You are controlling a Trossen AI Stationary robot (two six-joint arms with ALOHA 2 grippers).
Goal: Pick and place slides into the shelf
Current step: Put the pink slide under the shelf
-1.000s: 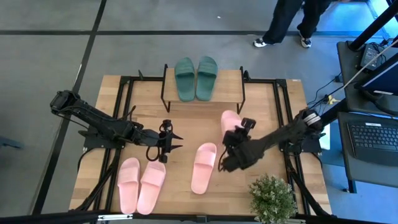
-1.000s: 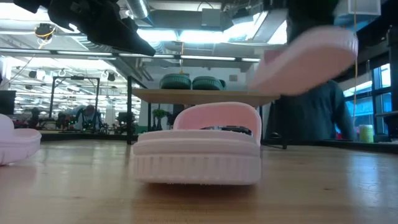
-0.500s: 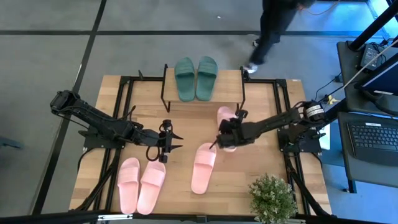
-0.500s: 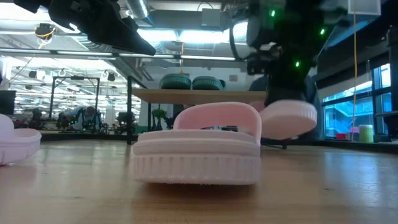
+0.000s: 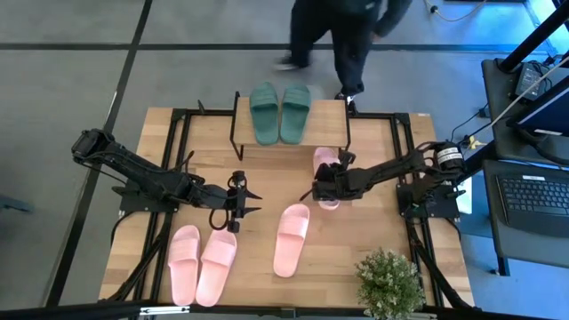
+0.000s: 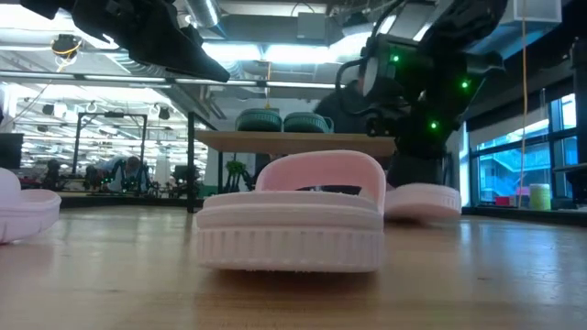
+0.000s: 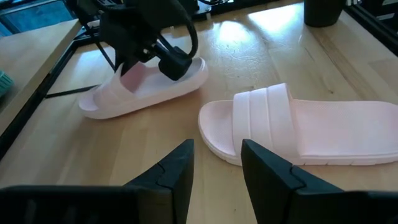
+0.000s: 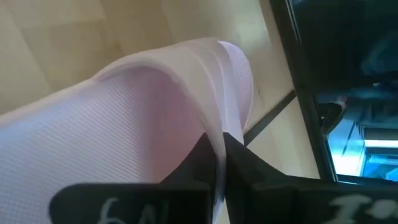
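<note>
Pink slide point(image 5: 325, 165) lay lengthwise toward shelf point(image 5: 324, 124), strap pinched in right claw point(image 5: 317, 189); a second earlier it hung raised, farther from the shelf.

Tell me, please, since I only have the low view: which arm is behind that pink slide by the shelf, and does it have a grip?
Observer: It is the right arm. Its right claw is shut on the strap of the pink slide, as the right wrist view shows.
Operator: Thanks. Is there room on the shelf?
Observer: Yes. From above, the green pair fills the left and middle of the shelf; the plank's right end is bare.
Operator: And the left arm?
Observer: The left claw hangs open, holding nothing, left of the lone pink slide on the table.
</note>
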